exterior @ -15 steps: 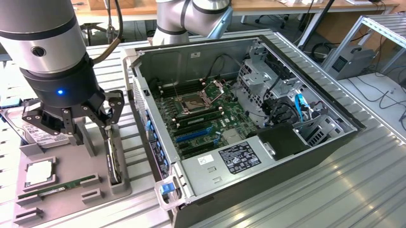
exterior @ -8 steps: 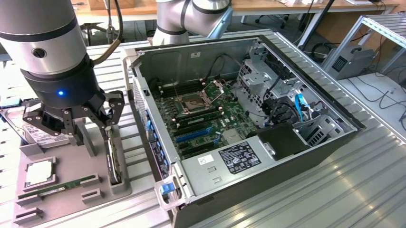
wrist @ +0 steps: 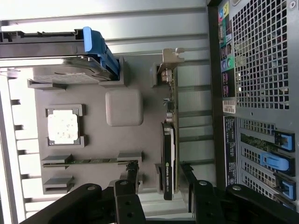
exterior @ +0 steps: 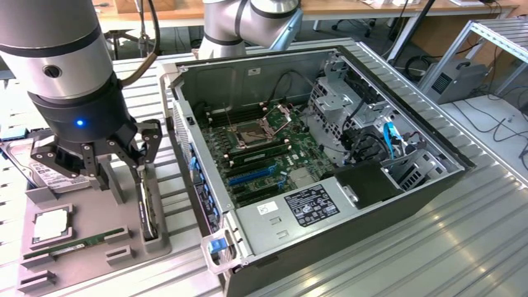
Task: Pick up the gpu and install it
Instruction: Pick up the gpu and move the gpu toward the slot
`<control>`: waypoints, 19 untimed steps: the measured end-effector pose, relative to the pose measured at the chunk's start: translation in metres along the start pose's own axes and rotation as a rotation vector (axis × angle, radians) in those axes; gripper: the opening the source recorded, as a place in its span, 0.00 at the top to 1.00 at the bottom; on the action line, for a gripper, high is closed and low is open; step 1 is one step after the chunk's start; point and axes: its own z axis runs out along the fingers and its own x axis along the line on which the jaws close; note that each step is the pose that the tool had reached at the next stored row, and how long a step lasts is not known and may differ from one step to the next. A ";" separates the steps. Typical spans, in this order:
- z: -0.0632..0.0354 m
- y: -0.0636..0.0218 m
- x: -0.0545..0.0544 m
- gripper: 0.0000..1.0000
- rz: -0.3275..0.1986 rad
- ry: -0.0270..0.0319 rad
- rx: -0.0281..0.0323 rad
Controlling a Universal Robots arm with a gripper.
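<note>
Obs., standing by the worktop:

- gpu stands on its long edge in a slot of the grey parts tray. In the exterior view it is at about 9 o'clock from the open computer case, just beside the case wall. Its silver bracket is at the far end from the arm.
- Pincer is spread wide and holds nothing. It hangs over the near end of the card. In the wrist view one finger lies on each side of the gpu. Cannot tell whether either one touches it.
- Also on the tray: hard drive, processor, RAM stick.

Handling, my judgement: a stiff, thin board, fairly light. The faces carry bare components, so it is fragile under a hard squeeze. The black shroud looks smooth and may slip. Best hold is across the two flat faces on the shroud, near the top edge. That keeps clear of the bracket and of the contact edge down in the slot.
</note>
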 end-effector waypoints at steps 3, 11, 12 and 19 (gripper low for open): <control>0.0006 0.0000 0.000 0.52 0.000 0.0000 0.0000; 0.0023 0.0000 0.000 0.52 0.000 0.0000 0.0001; 0.0025 0.0000 0.000 0.52 0.000 0.0000 0.0000; 0.0039 0.0000 0.000 0.52 0.000 0.0000 0.0000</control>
